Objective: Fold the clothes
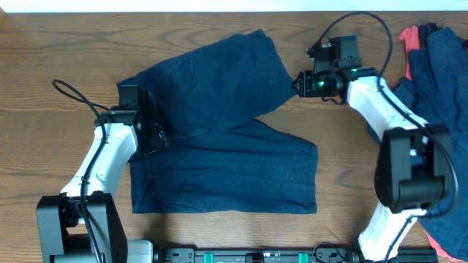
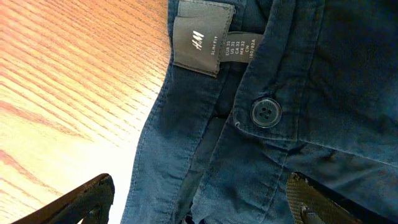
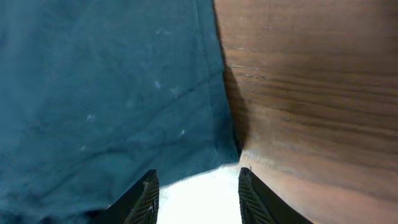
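The soft dark navy-blue cloth shorts (image 1: 234, 168) lie in the middle of the brown wooden counter (image 1: 58, 44). One leg lies flat along the front. The other leg slants up toward the back edge. So I think the fold is only starting: the two legs are not on top of each other yet.

The left hand (image 1: 150, 124) sits over the waist end, on the left side of the shorts. Its fingers (image 2: 93, 199) are spread wide and pinch nothing. Under it are a grey cloth label (image 2: 200, 43) and a round dark button (image 2: 266, 112).

The right hand (image 1: 301, 82) is at the end of the slanted leg, right by the cloth edge. Its fingers (image 3: 146, 196) are apart too, with nothing held between them.

Next, I think a hand must pinch the end of the slanted leg and lay it down on the flat leg. The cloth is floppy, so it may bunch up.

At the right edge of the counter waits a pile of more dark blue clothes (image 1: 439, 66) with a coral-red piece (image 1: 409, 36). It is close to the right arm, but not in the way of the fold.
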You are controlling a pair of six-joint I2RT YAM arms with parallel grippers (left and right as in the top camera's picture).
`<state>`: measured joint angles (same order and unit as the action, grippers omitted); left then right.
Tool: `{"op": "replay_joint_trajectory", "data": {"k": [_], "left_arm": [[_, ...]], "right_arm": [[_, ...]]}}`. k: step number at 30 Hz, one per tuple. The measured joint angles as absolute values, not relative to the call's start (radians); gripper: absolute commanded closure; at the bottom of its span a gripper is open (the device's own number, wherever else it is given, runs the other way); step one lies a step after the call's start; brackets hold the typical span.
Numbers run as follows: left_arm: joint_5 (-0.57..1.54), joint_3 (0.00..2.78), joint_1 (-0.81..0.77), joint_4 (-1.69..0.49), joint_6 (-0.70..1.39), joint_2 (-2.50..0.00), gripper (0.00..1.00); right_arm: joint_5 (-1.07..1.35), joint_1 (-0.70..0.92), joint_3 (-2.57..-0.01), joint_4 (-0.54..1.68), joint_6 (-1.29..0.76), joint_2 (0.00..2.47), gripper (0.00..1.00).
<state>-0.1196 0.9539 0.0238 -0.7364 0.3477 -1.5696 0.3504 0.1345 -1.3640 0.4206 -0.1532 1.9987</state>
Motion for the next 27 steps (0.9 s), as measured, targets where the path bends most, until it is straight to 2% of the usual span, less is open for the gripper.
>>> {"op": "replay_joint_trajectory", "data": {"k": [5,7,9,11,12,23,27], "left_arm": [[-0.120,0.954,0.023,-0.742,0.348,-1.570,0.10],[-0.120,0.954,0.023,-0.743,0.348,-1.570,0.10],[-0.120,0.954,0.023,-0.743,0.348,-1.570,0.10],[-0.120,0.954,0.024,-0.744,0.348,-1.570,0.10],[-0.120,0.954,0.024,-0.744,0.348,-1.570,0.10],[-0.120,0.954,0.024,-0.733,0.348,-1.570,0.09],[-0.120,0.954,0.023,-0.714,0.349,-1.570,0.03]], "right_arm": [[0.334,0.135,-1.362,0.338,-0.206,2.099,0.58],[0.332,0.136,-1.362,0.315,-0.221,2.113,0.62],[0.333,0.136,-1.362,0.300,-0.233,2.119,0.76],[0.335,0.136,-1.362,0.301,-0.242,2.120,0.95],[0.338,0.136,-1.362,0.306,-0.251,2.120,0.99],[0.279,0.113,-1.373,0.462,-0.260,2.104,0.99],[0.205,0.038,-1.372,0.503,-0.260,2.078,0.99]]}}
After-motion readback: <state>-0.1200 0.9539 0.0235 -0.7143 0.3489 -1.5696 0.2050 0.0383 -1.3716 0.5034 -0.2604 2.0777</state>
